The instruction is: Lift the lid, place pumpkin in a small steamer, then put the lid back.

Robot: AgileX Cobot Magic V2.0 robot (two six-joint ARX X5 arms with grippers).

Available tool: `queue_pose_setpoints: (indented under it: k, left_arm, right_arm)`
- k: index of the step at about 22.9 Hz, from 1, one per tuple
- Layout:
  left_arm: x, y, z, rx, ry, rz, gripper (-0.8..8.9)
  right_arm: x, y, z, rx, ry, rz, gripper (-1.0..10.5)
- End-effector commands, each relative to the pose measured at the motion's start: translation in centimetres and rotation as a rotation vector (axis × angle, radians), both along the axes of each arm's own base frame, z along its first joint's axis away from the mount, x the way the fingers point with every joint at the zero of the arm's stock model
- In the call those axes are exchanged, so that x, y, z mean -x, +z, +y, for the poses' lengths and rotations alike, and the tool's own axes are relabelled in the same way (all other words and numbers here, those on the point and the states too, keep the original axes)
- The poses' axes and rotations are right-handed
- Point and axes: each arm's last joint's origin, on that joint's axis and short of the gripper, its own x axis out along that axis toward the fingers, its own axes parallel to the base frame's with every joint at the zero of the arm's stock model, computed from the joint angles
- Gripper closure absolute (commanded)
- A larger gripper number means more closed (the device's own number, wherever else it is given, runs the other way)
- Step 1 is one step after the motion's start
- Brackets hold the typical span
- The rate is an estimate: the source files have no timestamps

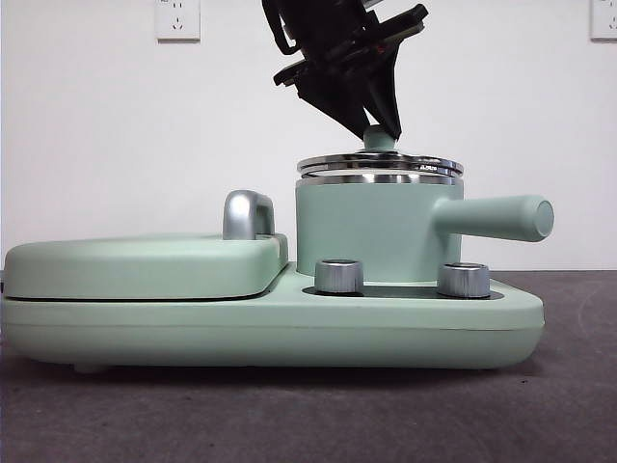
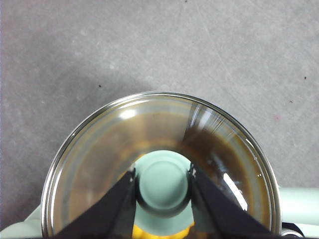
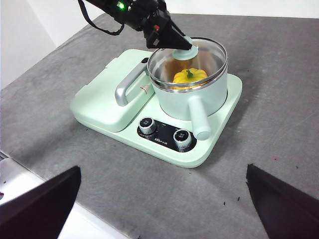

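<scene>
Left hand (image 2: pixel 163 181) slanting down from above, clamped on lid (image 2: pixel 99 149) knob; right hand (image 3: pixel 162 199) spread wide, hovering apart.

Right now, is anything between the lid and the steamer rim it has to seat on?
Nothing visible. The left tool grips the knob, the lid sits at the small steamer rim, and the pumpkin lies inside, below the glass.

Front view sits low and near; left wrist looks straight down close, right wrist from afar.

Mint-green griddle cover (image 1: pixel 145 265), chrome handle (image 1: pixel 247 214), two knobs (image 1: pixel 338 276), grey table (image 1: pixel 289 415).
</scene>
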Motion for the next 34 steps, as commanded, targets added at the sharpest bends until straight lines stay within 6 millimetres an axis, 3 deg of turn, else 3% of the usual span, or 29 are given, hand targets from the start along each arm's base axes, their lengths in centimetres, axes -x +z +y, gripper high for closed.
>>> queue_pose_setpoints:
  k: [1,16,18,21,23,28,34]
  left_arm:
    - [-0.1,0.7,-0.8,0.022,-0.026,-0.042,8.02]
    - [-0.1,-1.5,-1.3,-0.046,-0.051,0.054,8.01]
    - [-0.1,-1.5,-1.3,-0.045,-0.051,0.053,7.51]
    - [-0.1,-1.0,-1.1,-0.032,-0.047,0.040,4.47]
    - [0.2,0.1,-0.7,-0.012,-0.040,0.023,3.08]
    - [3.2,4.9,2.2,0.002,-0.020,0.037,3.01]
    - [9.8,10.9,9.3,-0.033,0.011,0.086,3.14]
  right_arm:
    - [0.0,0.3,0.0,-0.021,-0.002,-0.001,4.2]
    - [0.0,0.3,0.0,-0.036,-0.008,0.006,4.2]
    - [0.0,0.3,0.0,-0.036,-0.007,0.006,4.2]
    - [0.0,0.3,0.0,-0.037,-0.006,0.006,4.2]
    - [0.0,0.3,0.0,-0.036,-0.006,0.006,4.2]
    - [0.0,0.3,0.0,-0.038,-0.002,0.007,4.2]
    - [0.1,0.4,0.2,-0.038,0.061,0.003,4.2]
